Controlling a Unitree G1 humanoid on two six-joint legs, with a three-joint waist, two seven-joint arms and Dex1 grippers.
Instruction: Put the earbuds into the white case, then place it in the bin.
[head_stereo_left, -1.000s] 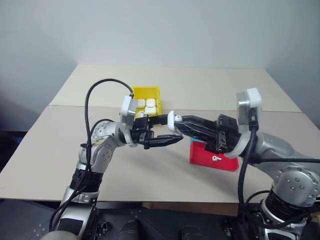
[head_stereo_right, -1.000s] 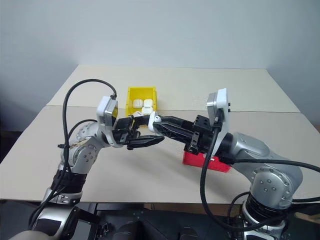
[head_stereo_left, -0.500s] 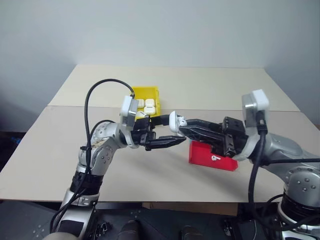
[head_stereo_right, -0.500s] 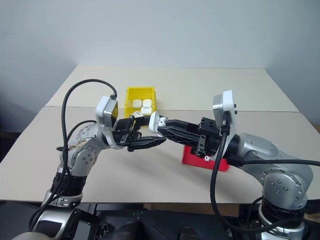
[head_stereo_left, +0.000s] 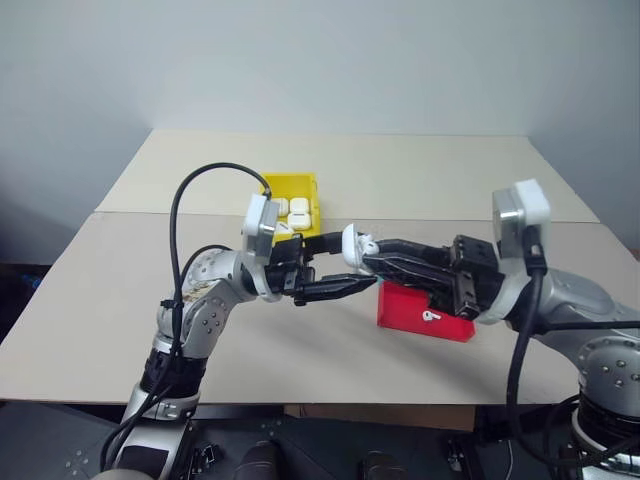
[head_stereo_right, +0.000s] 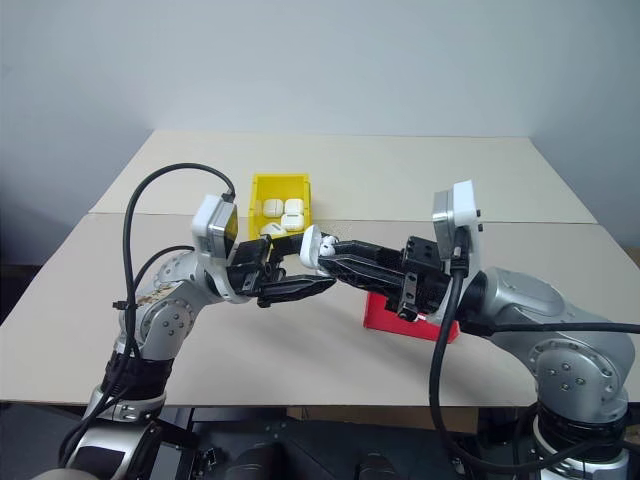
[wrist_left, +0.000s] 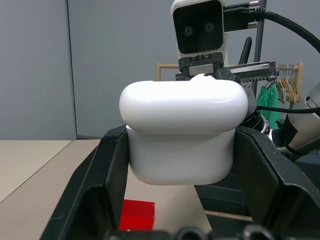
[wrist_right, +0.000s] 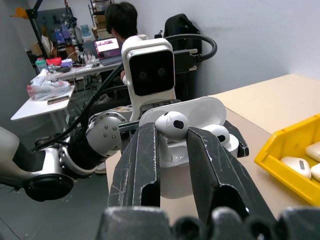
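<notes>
Both arms meet above the middle of the beige cardboard-covered table (head_stereo_left: 120, 300). The left gripper (wrist_left: 182, 165), its two black fingers drawn tight, clamps the small glossy white rounded-rectangle earbud case (wrist_left: 182, 132) between them; in the right wrist view the hinged lid (wrist_right: 192, 111) of this case stands open, and a second white earbud (wrist_right: 219, 134) is seated in it. The right gripper (wrist_right: 172, 132), fingers narrowed, pinches a tiny glossy white plastic earbud (wrist_right: 171, 124) by its rounded head, directly over the open case. In the head views the white case (head_stereo_left: 356, 246) sits at the tip of the right gripper (head_stereo_right: 318, 250), with the left gripper (head_stereo_left: 345, 288) pointing rightward just below it, raised off the table.

The small bright yellow rectangular plastic bin (head_stereo_left: 272, 185) stands on the table just beyond the left arm, toward the far side; several white cases (head_stereo_left: 298, 212) lie inside. A flat red tray (head_stereo_left: 405, 305) lies on the table near the right arm, to the right of the grippers, and a small white earbud-like piece (head_stereo_left: 431, 316) rests on it.

In the right wrist view, a person (wrist_right: 120, 20) sits at a cluttered desk (wrist_right: 60, 80) in the background.
</notes>
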